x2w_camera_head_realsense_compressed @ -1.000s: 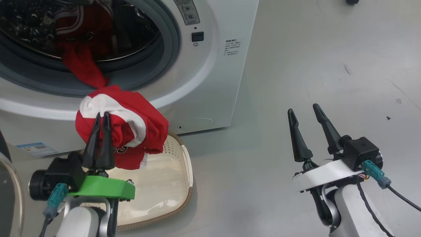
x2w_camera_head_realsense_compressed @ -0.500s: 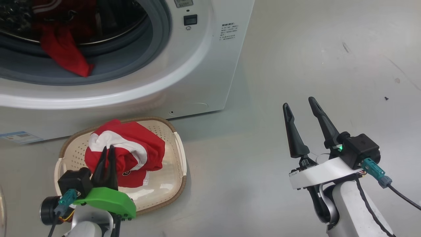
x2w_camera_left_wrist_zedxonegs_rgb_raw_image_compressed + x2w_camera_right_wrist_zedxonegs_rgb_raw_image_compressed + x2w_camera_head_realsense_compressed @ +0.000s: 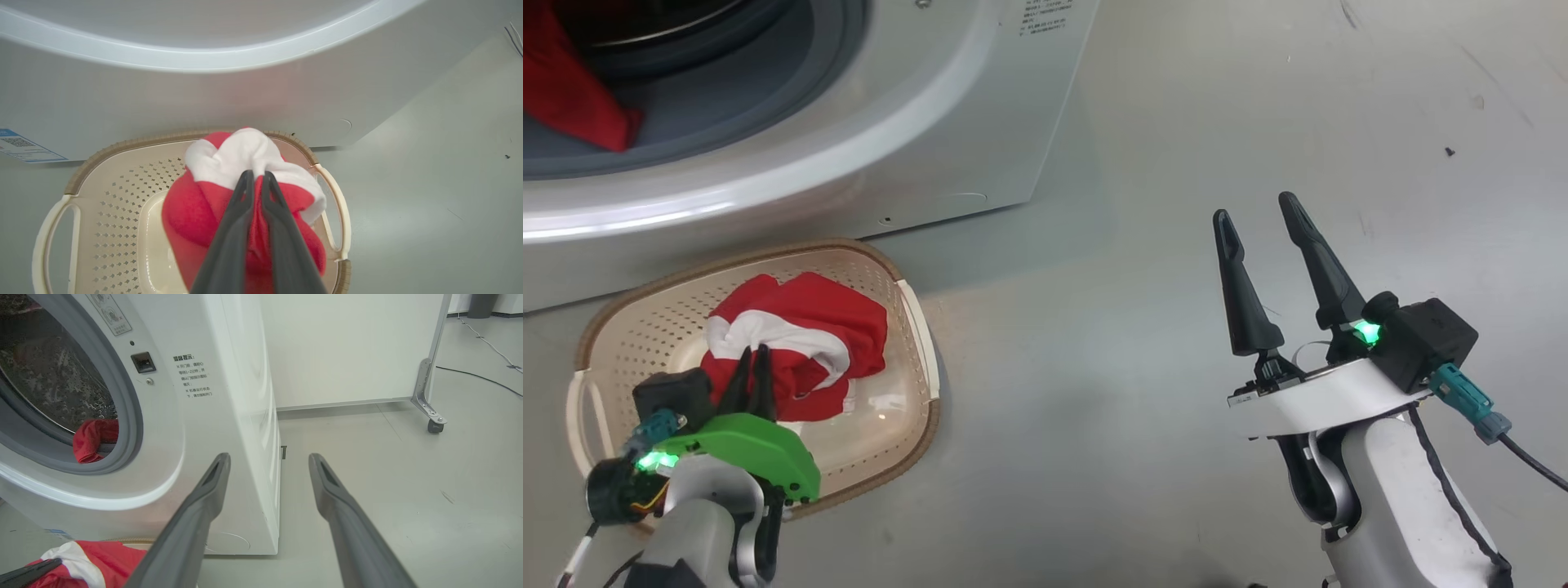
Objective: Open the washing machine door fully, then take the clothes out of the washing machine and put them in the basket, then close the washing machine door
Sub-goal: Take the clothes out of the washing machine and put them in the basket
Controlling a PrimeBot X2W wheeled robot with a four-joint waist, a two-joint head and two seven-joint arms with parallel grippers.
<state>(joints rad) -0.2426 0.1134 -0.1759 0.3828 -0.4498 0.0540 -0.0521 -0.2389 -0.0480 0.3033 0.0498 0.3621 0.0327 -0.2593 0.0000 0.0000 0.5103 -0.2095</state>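
A bunched red garment with white trim sits inside the rim of the cream basket on the floor before the washing machine. My left gripper is shut on the garment's top fold. Another red piece of the clothes lies over the grey gasket at the drum's mouth. My right gripper hangs open with nothing in it over bare floor to the right of the washer. The washing machine door is out of view.
A white panel on castors stands behind the washer, and a cable runs across the floor beyond it. A blue label marks the washer's lower front. Grey floor stretches between basket and right arm.
The head camera has tilted down. My left gripper has carried the red garment down from the washer's front into the basket. The right gripper has stayed open in place.
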